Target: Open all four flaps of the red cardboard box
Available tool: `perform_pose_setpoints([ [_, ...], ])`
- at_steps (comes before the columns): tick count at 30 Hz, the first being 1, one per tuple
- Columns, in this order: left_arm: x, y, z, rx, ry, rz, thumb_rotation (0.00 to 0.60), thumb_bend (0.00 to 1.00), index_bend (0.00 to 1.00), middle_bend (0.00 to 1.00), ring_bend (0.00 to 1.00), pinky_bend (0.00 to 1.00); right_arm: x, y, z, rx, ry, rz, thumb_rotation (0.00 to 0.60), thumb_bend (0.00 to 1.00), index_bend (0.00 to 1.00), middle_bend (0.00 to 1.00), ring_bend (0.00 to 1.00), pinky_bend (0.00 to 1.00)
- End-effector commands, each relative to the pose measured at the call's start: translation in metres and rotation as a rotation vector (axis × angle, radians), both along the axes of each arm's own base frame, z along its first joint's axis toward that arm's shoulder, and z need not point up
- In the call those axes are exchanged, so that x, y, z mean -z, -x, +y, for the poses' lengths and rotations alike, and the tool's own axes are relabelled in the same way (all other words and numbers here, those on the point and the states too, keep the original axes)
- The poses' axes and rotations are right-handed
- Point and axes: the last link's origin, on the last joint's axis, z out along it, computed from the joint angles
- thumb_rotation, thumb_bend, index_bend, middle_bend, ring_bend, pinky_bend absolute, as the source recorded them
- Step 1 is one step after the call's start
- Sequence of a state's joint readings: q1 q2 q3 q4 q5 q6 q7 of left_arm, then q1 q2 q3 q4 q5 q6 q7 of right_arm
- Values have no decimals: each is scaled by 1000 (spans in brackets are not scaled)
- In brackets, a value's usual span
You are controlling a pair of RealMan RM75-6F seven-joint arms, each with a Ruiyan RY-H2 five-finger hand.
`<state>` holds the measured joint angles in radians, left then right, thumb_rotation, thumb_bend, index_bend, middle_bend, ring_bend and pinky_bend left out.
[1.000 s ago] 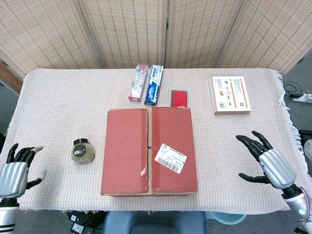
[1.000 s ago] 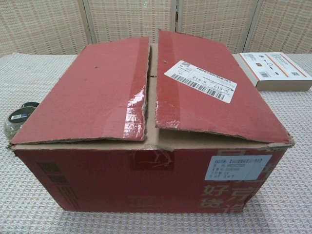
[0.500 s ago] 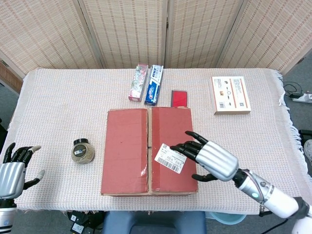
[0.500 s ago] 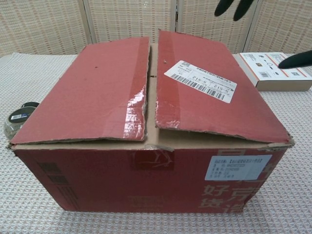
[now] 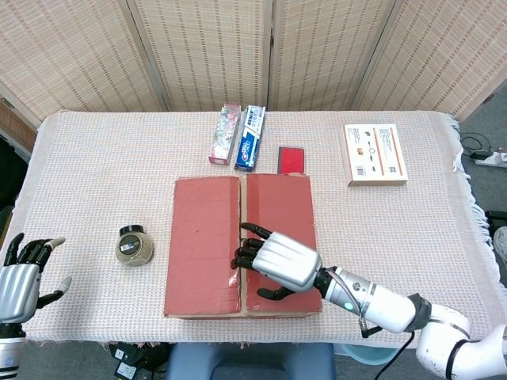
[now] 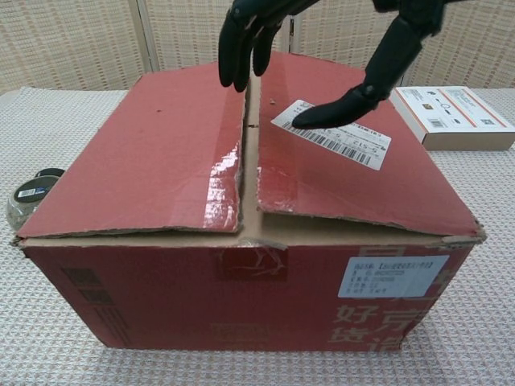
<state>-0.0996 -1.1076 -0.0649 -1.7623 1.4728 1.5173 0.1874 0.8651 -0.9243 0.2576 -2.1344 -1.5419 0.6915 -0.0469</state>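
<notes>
I have the right robot hand (image 5: 277, 265) over the red cardboard box (image 5: 206, 261), which sits mid-worktop (image 5: 95, 158) with its top flaps closed. The fingers (image 6: 237, 48) are spread, gripping nothing, their tips over the centre seam. My left robot hand (image 5: 20, 273) waits open at the worktop's near left edge.

the right hand (image 5: 277, 265) covers the shipping label (image 6: 331, 133) in the head view; the chest view's top edge crops its palm. the red cardboard box (image 6: 241, 241) half-hides the small jar (image 6: 26, 195).
</notes>
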Motion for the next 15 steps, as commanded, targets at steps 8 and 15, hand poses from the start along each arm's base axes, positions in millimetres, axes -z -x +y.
perform_pose_setpoints([
  [8, 0, 8, 0, -16, 0, -3, 600, 313, 244, 275, 211, 0, 28, -12, 1, -6, -36, 46, 505, 357, 325, 361, 262, 47],
  [15, -1, 13, -1, -23, -4, -5, 600, 313, 244, 275, 211, 0, 35, -12, 8, 18, -78, 58, 502, 357, 337, 382, 277, 47],
])
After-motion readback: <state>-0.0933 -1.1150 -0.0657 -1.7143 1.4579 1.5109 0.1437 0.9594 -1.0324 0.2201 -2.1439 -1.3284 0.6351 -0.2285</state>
